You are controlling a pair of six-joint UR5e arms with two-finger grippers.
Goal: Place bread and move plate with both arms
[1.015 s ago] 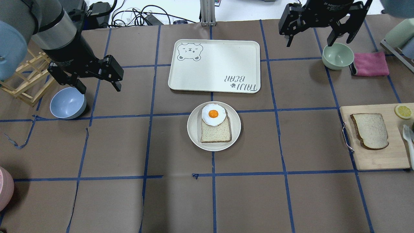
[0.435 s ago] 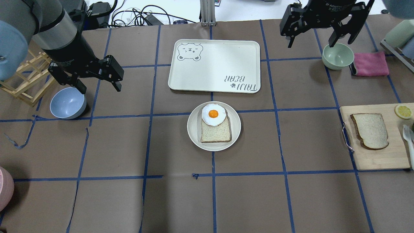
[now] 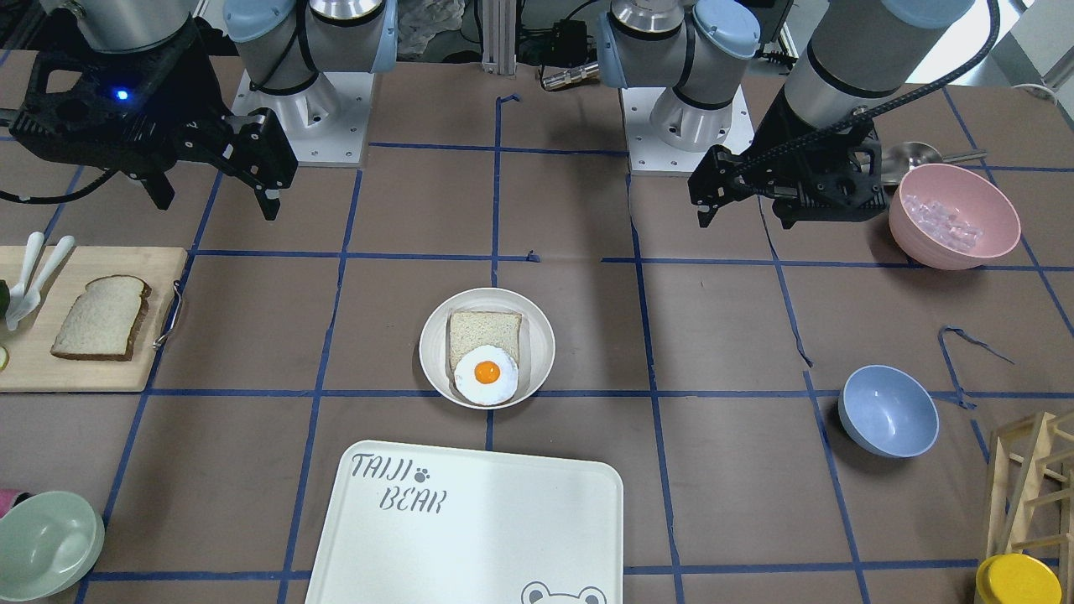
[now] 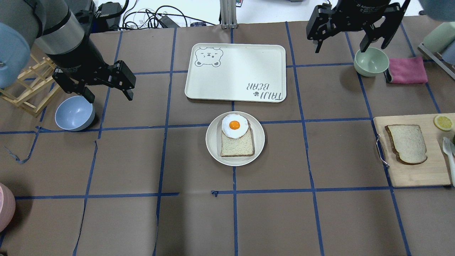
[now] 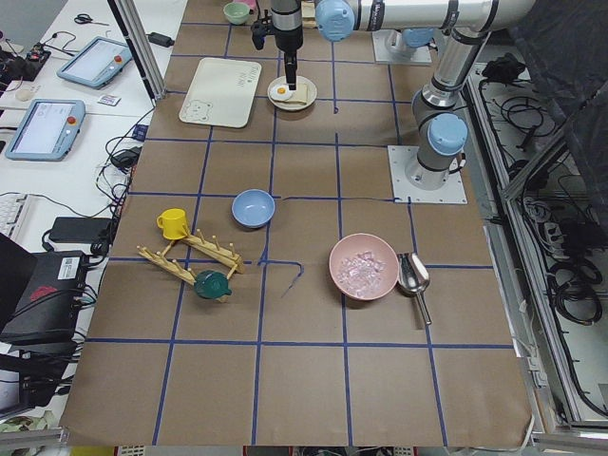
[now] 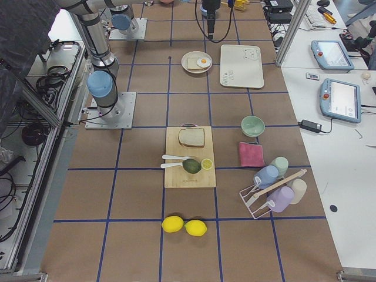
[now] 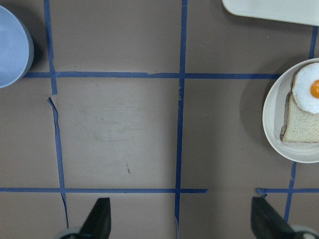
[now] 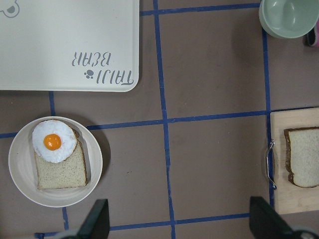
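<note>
My left claw (image 4: 109, 95) hangs spread and empty over the desk (image 4: 177, 220) by the blue bowl (image 4: 73, 115), unmoved this past second. The plate (image 4: 213, 149) sits at centre, untouched. My right claw (image 4: 340, 48), also spread and empty, has stayed still near the green bowl (image 4: 370, 61). The bread (image 4: 407, 143) lies on the cutting board (image 4: 416, 174), well apart, so I judge the pick not yet begun.

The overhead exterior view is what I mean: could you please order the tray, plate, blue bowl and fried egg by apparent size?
Largest to smallest:
tray
plate
blue bowl
fried egg
</note>
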